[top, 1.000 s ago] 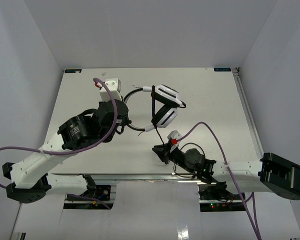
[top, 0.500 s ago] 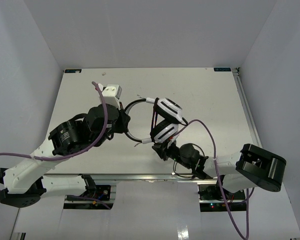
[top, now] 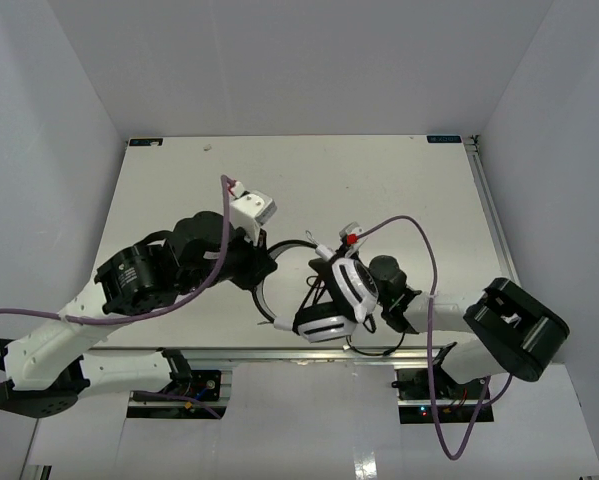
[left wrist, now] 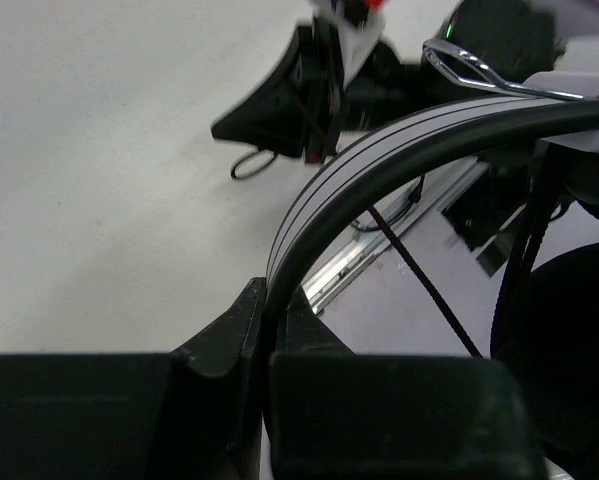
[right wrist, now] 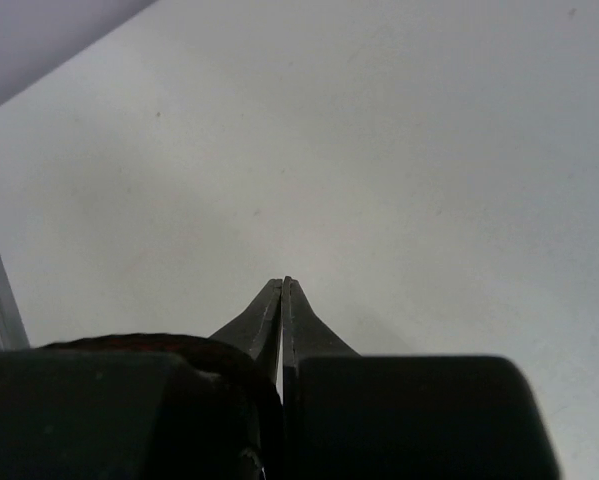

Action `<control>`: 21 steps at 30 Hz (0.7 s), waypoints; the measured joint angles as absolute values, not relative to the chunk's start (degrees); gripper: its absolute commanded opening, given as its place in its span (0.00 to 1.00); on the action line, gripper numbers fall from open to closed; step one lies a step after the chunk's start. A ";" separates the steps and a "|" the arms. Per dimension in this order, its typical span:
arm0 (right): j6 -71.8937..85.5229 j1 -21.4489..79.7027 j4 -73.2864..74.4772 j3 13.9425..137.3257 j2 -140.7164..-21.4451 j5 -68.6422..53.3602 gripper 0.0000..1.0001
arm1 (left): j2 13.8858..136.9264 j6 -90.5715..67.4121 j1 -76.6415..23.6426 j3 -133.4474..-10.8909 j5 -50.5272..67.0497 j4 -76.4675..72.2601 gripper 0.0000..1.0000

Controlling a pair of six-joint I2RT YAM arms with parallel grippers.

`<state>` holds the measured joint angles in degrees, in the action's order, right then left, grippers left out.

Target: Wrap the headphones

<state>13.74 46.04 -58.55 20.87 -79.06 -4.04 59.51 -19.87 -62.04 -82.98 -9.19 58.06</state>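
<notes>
The headphones [top: 319, 325] hang above the table's front part, their two white-and-black ear cups stacked just left of my right wrist. My left gripper [top: 266, 268] is shut on the thin black headband [left wrist: 379, 150], which arcs up and to the right out of the jaws of the left gripper [left wrist: 269, 295]. A thin dark cord [left wrist: 419, 275] hangs beneath the band. My right gripper [top: 321, 262] sits just behind the ear cups. In its wrist view, the right gripper [right wrist: 283, 285] has its fingers pressed together over bare table, with a dark cord running in between them.
Purple robot cables [top: 409, 225] loop over both arms. The aluminium rail [top: 279, 352] marks the front table edge right below the ear cups. White walls enclose the table on the left, back and right.
My left gripper has carried the headphones toward the front right, bringing the ear cups to the front edge. The right gripper swung back from the edge to behind them and closed.
</notes>
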 measured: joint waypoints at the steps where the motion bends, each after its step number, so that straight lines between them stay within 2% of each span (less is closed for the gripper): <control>1: 13.91 44.70 -53.98 23.28 -77.25 -4.97 0.08 | 60.09 -18.30 -62.06 -82.00 -9.57 58.51 0.00; 4: 14.48 41.51 -40.26 30.70 -72.35 -6.80 0.08 | 62.49 -13.75 -62.12 -78.19 -13.74 59.41 0.00; 11: 14.75 40.30 -14.22 41.46 -66.22 -9.24 0.08 | 73.94 -2.72 -61.88 -69.74 -36.02 56.15 0.00; 16: 14.72 40.05 -4.34 41.47 -61.84 -10.87 0.08 | 73.09 5.16 -62.06 -69.73 -42.97 51.77 0.00; 21: 14.65 40.15 -2.23 41.34 -56.03 -16.72 0.08 | 70.66 11.41 -62.11 -69.82 -49.03 45.26 0.00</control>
